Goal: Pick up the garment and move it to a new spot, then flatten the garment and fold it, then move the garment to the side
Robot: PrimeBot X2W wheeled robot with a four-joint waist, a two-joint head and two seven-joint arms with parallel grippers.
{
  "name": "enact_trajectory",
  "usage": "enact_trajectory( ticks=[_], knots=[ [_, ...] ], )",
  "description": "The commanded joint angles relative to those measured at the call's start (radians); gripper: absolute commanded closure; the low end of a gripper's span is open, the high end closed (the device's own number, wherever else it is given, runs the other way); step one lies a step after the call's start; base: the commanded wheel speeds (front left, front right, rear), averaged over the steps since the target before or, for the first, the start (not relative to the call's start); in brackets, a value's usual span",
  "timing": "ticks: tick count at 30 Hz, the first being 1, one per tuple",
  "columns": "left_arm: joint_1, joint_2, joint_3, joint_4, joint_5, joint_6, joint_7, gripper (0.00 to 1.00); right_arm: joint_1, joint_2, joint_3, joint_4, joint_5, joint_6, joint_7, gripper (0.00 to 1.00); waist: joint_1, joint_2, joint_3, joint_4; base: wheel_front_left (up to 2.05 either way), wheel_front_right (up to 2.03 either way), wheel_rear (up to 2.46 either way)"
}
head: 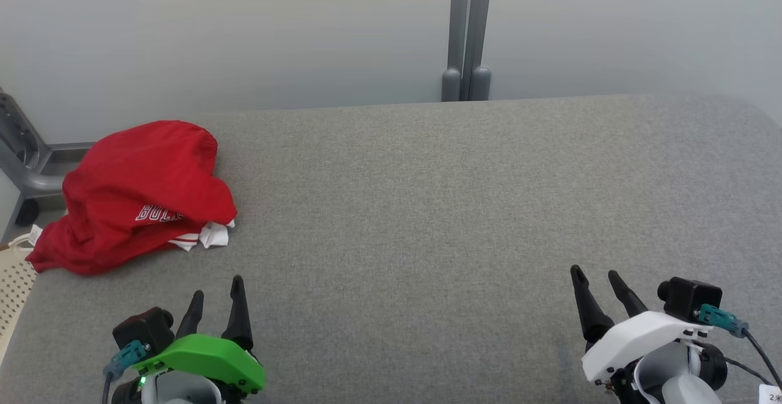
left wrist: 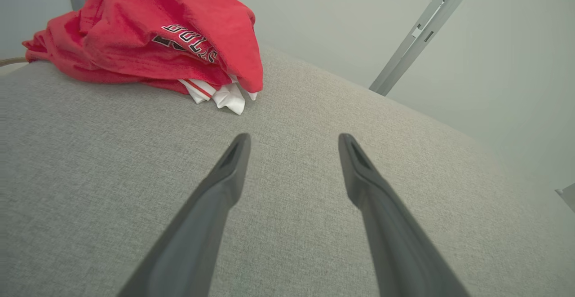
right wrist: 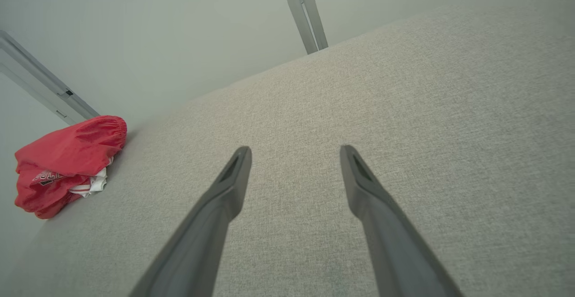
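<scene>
The garment (head: 131, 196) is a crumpled red piece with white lettering and white trim, heaped at the far left of the grey table (head: 427, 208). In the left wrist view the garment (left wrist: 157, 32) lies ahead and to the left of the fingers; in the right wrist view the garment (right wrist: 67, 162) sits far off at the left edge. My left gripper (head: 217, 294) hovers open near the table's front left, short of the garment, nothing between its fingers (left wrist: 233, 162). My right gripper (head: 595, 279) is open at the front right, over bare cloth, its fingers (right wrist: 233, 175) spread apart.
A grey metal post (head: 467, 31) stands behind the table's far edge against a pale wall. A grey frame (head: 24, 159) and a perforated cream surface (head: 12, 288) lie beyond the left edge. The table's middle and right are bare grey fabric.
</scene>
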Motion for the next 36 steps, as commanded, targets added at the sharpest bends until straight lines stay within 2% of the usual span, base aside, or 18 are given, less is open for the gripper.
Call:
enact_trajectory(
  ticks=[1,36],
  knots=[
    [-0.015,0.013,-0.003,-0.009,0.025,0.007,-0.009,0.0,-0.003,-0.005,0.0,-0.01,-0.027,0.001,-0.004,0.0,0.0,0.0,-0.002,0.0,0.0,0.0,0.0],
    [0.02,0.075,-0.062,-0.048,0.178,0.077,0.016,0.0,0.0,-0.01,0.041,0.006,-0.27,0.001,-0.022,0.0,0.0,0.0,-0.035,0.0,0.0,0.0,0.0]
  ],
)
